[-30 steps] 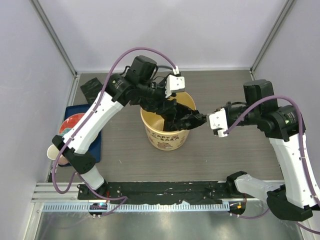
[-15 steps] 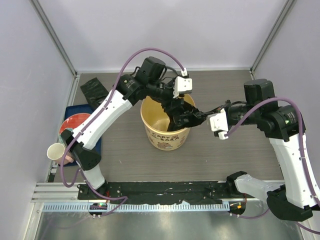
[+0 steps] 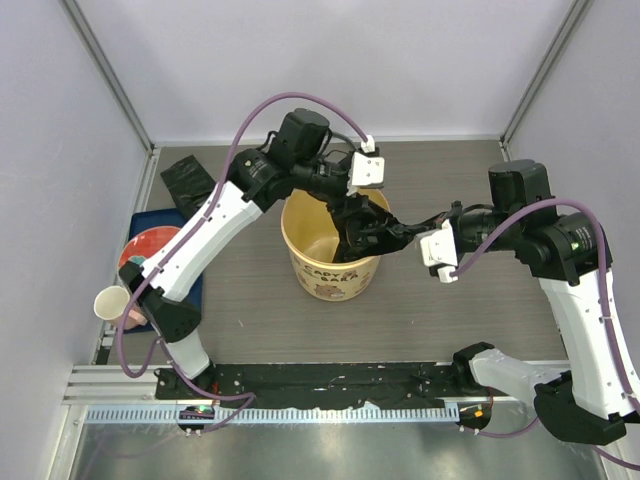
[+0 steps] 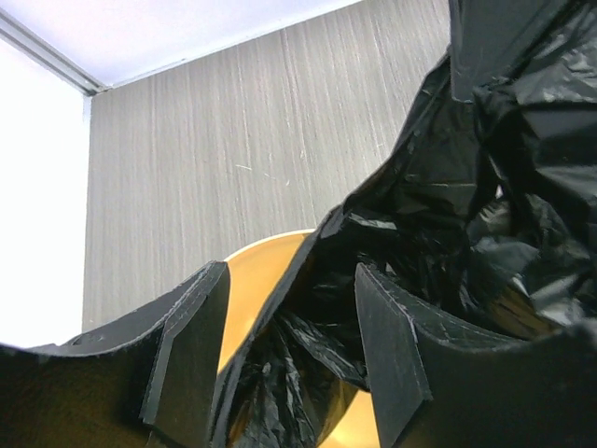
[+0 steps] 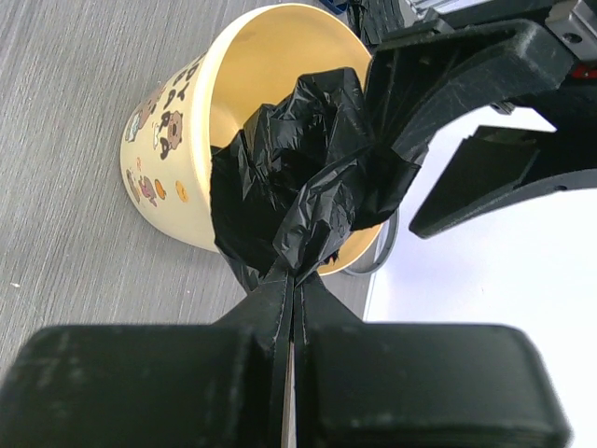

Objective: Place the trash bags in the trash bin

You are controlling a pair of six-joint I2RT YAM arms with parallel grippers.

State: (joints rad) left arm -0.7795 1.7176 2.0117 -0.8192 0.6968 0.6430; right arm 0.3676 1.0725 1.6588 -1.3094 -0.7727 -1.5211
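Note:
The cream-yellow trash bin (image 3: 330, 275) with capybara pictures stands upright mid-table; it also shows in the right wrist view (image 5: 168, 159). A crinkly black trash bag (image 3: 372, 236) hangs over its right rim, partly inside. My right gripper (image 3: 403, 234) is shut on the bag's bunched edge (image 5: 298, 177), with its tips (image 5: 294, 280) pinching the film. My left gripper (image 3: 352, 232) is open above the bin mouth. In the left wrist view its fingers (image 4: 196, 345) straddle a fold of the bag (image 4: 466, 187) without closing on it. A second folded black packet (image 3: 186, 181) lies at the back left.
A blue tray (image 3: 192, 290) with a red plate (image 3: 150, 243) sits at the left edge. A small beige cup (image 3: 110, 301) lies near it. Purple-grey walls enclose the table. A black rail (image 3: 320, 385) runs along the front.
My left arm has swung right and back, its gripper shifting toward the bin's right rim beside the bag. The beige cup is now uncovered. My right gripper has stayed shut on the bag.

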